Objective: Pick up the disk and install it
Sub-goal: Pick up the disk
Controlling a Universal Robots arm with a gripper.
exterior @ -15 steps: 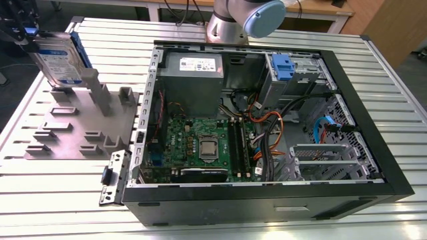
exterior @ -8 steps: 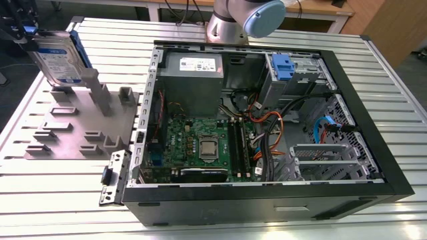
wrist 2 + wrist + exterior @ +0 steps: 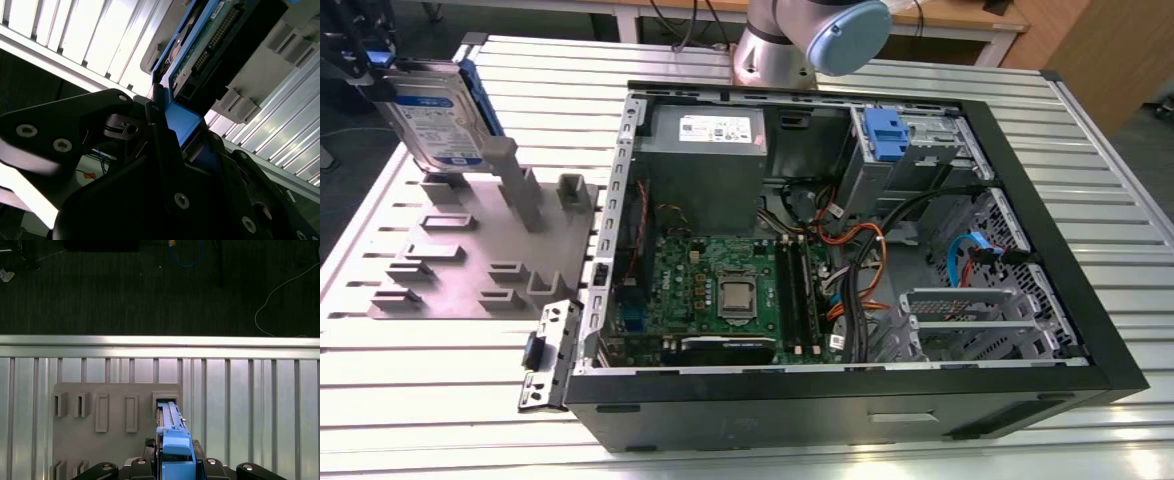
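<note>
The disk (image 3: pixel 438 118), silver with a white-and-blue label and a blue frame, stands on edge at the exterior view's far left. Its lower end is at the far corner of the grey slotted tray (image 3: pixel 454 270); I cannot tell whether it still sits in a slot. My gripper (image 3: pixel 376 62) grips its upper end, shut on the blue frame. In the first wrist view the disk's blue edge (image 3: pixel 172 437) runs from my gripper (image 3: pixel 172 462) down to a tray slot (image 3: pixel 167 402). The second wrist view shows dark fingers (image 3: pixel 160 150) flanking the disk's frame (image 3: pixel 186 120).
An open black computer case (image 3: pixel 1067 300) lies on the slatted aluminium table (image 3: pixel 427 400), to the exterior view's right of the tray. Inside are a grey power supply box (image 3: pixel 707 150), a motherboard (image 3: pixel 720 290), cables and a blue-latched drive bay (image 3: pixel 887 135). The arm's base (image 3: pixel 787 40) stands behind the case.
</note>
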